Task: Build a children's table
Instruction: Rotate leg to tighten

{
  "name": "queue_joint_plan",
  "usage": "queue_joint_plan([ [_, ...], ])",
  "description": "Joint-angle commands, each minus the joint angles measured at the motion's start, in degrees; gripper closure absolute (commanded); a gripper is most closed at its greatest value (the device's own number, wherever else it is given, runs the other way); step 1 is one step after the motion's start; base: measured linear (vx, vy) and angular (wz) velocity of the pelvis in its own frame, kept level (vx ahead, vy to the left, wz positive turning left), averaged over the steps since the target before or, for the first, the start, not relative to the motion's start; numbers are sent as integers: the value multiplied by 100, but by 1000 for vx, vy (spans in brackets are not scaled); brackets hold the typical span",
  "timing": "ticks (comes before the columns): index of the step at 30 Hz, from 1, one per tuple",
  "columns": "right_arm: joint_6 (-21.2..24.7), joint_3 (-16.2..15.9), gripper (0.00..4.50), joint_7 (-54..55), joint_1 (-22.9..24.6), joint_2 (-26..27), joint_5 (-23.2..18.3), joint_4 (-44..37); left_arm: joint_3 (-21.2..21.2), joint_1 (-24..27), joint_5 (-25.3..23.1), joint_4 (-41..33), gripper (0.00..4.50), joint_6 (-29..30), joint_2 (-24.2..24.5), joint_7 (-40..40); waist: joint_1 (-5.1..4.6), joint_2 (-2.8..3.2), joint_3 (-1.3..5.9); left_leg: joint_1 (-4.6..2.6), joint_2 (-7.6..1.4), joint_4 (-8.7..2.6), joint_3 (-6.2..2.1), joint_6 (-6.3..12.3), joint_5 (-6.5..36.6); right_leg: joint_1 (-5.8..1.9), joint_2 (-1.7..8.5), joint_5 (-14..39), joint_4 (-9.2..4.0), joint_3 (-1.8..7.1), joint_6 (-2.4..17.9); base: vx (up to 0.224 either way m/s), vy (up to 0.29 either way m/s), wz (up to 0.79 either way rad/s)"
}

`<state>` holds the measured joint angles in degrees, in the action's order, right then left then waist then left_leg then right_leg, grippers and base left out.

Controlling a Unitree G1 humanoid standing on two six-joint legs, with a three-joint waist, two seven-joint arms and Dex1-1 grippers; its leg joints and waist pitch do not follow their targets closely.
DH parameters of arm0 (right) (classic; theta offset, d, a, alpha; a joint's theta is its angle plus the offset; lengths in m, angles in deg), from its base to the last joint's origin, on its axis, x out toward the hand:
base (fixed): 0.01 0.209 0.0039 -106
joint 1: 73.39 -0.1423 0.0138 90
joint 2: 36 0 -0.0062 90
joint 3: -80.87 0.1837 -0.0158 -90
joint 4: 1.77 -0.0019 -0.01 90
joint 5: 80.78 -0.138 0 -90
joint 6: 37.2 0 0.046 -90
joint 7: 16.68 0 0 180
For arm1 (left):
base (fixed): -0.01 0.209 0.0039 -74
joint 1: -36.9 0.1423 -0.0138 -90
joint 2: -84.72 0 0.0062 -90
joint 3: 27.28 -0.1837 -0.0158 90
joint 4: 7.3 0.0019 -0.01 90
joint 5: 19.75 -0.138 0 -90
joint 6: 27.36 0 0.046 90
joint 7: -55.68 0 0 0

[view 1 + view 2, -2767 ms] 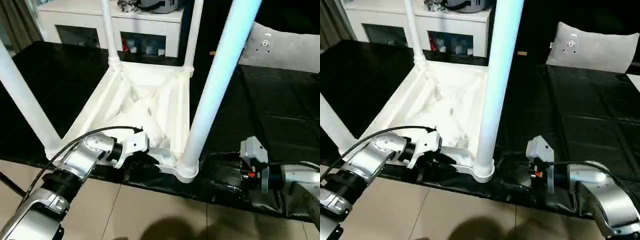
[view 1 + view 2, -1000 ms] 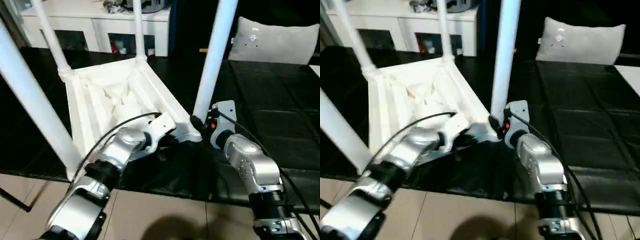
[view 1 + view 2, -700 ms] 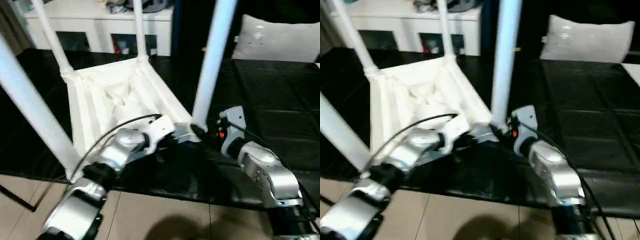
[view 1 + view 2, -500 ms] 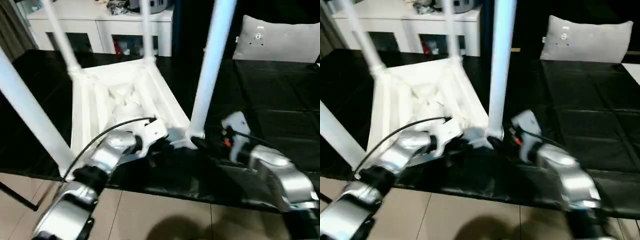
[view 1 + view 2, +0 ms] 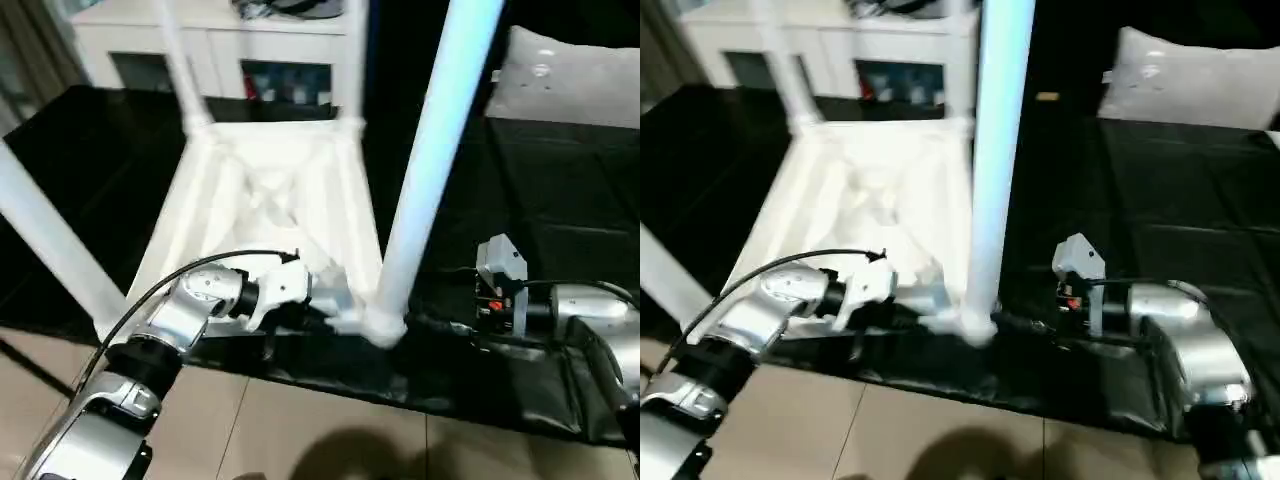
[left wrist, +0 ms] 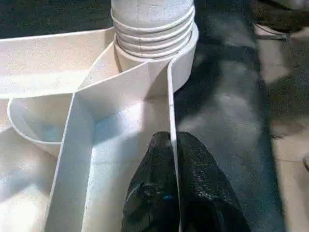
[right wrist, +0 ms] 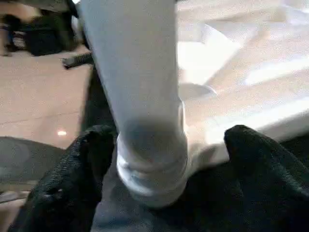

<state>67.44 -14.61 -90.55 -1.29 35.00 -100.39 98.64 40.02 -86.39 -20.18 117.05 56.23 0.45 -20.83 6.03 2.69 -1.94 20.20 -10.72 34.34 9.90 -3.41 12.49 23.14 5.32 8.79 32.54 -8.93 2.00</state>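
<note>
while it lies upside down on a black mat (image 5: 560, 200), the children's table (image 5: 275, 200) shows its ribbed underside, with four white legs rising from the corner sockets. the mat covers a low surface that ends just before a tiled floor (image 5: 300, 420), and the table sits at that near edge. the near right leg (image 5: 430, 160) stands tall in its round socket, close to the robot.

the left hand (image 6: 171, 193) is pressed together on the thin rim wall of the table's near edge, one black finger on each side of it, just beside that leg's ribbed collar. the right hand (image 7: 149, 169) is spread wide around the base of the near right leg; its two black fingers (image 7: 72, 169) flank the collar with gaps on both sides, so it touches nothing that can be made out.

the step in hand looks like seating or checking this last leg. to do it well, the left hand should keep the rim pinned so the table cannot slide off the mat's edge, while the right hand centres on the leg before it closes, gripping low near the collar and pushing straight down along the socket, not sideways.

behind the table stands a white cabinet (image 5: 250, 40) with glass doors, and a grey cushion (image 5: 570, 80) lies far right.
</note>
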Motion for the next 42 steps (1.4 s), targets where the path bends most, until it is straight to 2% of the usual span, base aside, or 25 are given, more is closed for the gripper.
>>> queue_joint_plan([
  [1,30,-60,85,-280,-101,-22,-106,29,-255,62,-45,-289,450,-6,10,-291,13,-165,359,26,-316,-342,-56,837,348,-360,440,1587,-316,388,776,0,0,0],
  [4,107,-202,107,-633,-135,-48,-191,13,-271,104,-9,-450,450,45,5,-326,74,-151,342,5,-323,-358,-59,658,527,-354,443,1847,-343,394,711,0,0,0],
  [7,129,-324,137,-858,-154,-86,-219,13,-304,141,28,-532,450,48,9,-448,80,-171,332,6,-307,-362,-57,588,641,-359,441,2012,-365,397,644,0,0,0],
  [9,131,-421,144,-1013,-204,-97,-197,91,-308,172,39,-625,450,66,44,-530,82,-159,330,0,-300,-368,-64,529,692,-360,441,2154,-387,394,574,0,0,0],
  [12,96,-450,180,-1051,-236,-61,-158,181,-316,134,30,-589,450,55,62,-533,84,-154,334,-6,-297,-365,-66,504,693,-351,428,2134,-386,393,577,0,0,0],
  [17,167,-482,203,-1148,-241,-25,-178,207,-294,95,14,-586,450,101,82,-514,95,-138,345,11,-302,-359,-76,526,628,-367,424,1921,-354,389,638,0,0,0],
  [18,173,-483,223,-1154,-237,-24,-183,203,-290,95,16,-586,450,107,81,-512,101,-145,350,12,-301,-355,-74,530,615,-370,424,1875,-347,390,656,0,0,0],
  [22,280,-513,245,-1174,-109,11,-277,86,-198,143,102,-557,450,234,24,-447,102,-124,350,3,-297,-354,-70,514,631,-370,417,1853,-354,388,682,0,0,0],
  [23,358,-515,250,-1134,9,31,-329,-54,-167,157,138,-509,450,307,-22,-371,112,-103,353,-2,-295,-354,-73,507,633,-372,418,1868,-353,388,679,0,0,0],
  [26,466,-501,256,-1111,111,43,-409,-198,-146,157,142,-477,450,376,-65,-284,125,-114,355,-3,-306,-357,-74,505,641,-375,415,1835,-355,392,668,0,0,0],
  [27,644,-399,257,-881,284,143,-550,-452,-74,101,120,-362,450,535,-202,1,124,-118,348,-1,-308,-361,-70,503,637,-374,408,1833,-363,396,659,0,0,0],
  [29,732,-346,257,-735,354,207,-602,-557,-52,65,80,-291,450,563,-261,151,162,-124,333,-26,-297,-366,-62,477,717,-360,417,2076,-405,390,577,0,0,0],
  [30,798,-280,257,-459,407,324,-601,-648,-20,23,36,-213,450,599,-330,340,155,-129,320,-12,-270,-372,-56,449,753,-357,411,2275,-436,378,490,0,0,0],
  [31,925,-231,257,-126,445,461,-585,-758,38,-17,25,-175,450,673,-415,544,155,-129,320,-12,-270,-372,-56,449,753,-357,411,2275,-436,378,490,0,0,0],
  [32,993,-177,257,595,465,765,-380,-869,169,-98,29,-118,450,853,-595,938,127,-136,300,-43,-215,-367,-61,291,874,-341,407,2812,-513,323,238,0,0,0],
  [33,996,-175,257,629,465,779,-370,-875,175,-102,29,-116,450,862,-604,956,100,-148,288,-34,-204,-376,-63,251,900,-346,398,2937,-543,311,152,0,0,0],
  [34,1089,-111,257,1170,429,1014,-216,-860,257,-166,22,-69,450,957,-735,1240,75,-180,289,-33,-183,-369,-64,230,936,-348,399,3055,-563,284,74,0,0,0],
  [35,1199,8,257,1848,369,1328,-56,-813,329,-238,-14,-25,450,1081,-883,1568,-4,-188,267,-31,-148,-355,-64,157,1009,-323,371,3277,-615,244,-73,0,0,0],
  [36,1260,82,257,2238,331,1513,30,-784,364,-281,-47,2,450,1159,-970,1772,-78,-167,261,-41,-117,-333,-72,82,1097,-304,369,3502,-664,187,-211,0,0,0],
  [37,1307,185,257,2762,294,1765,165,-777,410,-339,-109,31,450,1273,-1088,2067,-127,-159,259,-40,-110,-323,-86,64,1168,-309,369,3579,-691,146,-271,0,0,0],
  [38,1483,308,257,3473,244,2107,361,-829,458,-410,-162,27,450,1452,-1277,2390,-235,-168,283,-7,-121,-328,-115,101,1209,-364,375,3522,-743,85,-440,0,0,0],
  [39,1483,308,257,3473,244,2107,361,-829,458,-410,-162,27,450,1452,-1277,2390,-235,-168,283,-7,-121,-328,-115,101,1209,-364,375,3522,-743,85,-440,0,0,0],
  [40,1494,347,258,3851,201,2295,509,-823,481,-457,-185,66,450,1511,-1382,2555,-308,-104,302,-38,-135,-331,-116,167,1198,-353,380,3247,-764,69,-336,0,0,0],
  [41,1551,389,258,4076,185,2407,558,-832,488,-474,-196,88,450,1524,-1438,2623,-326,-106,306,-14,-147,-348,-126,181,1169,-372,384,3112,-742,77,-294,0,0,0],
  [42,1671,504,258,4618,157,2723,625,-842,507,-511,-234,175,450,1549,-1609,2872,-348,-6,295,-16,-179,-380,-143,206,1171,-361,376,2910,-722,105,-200,0,0,0],
])
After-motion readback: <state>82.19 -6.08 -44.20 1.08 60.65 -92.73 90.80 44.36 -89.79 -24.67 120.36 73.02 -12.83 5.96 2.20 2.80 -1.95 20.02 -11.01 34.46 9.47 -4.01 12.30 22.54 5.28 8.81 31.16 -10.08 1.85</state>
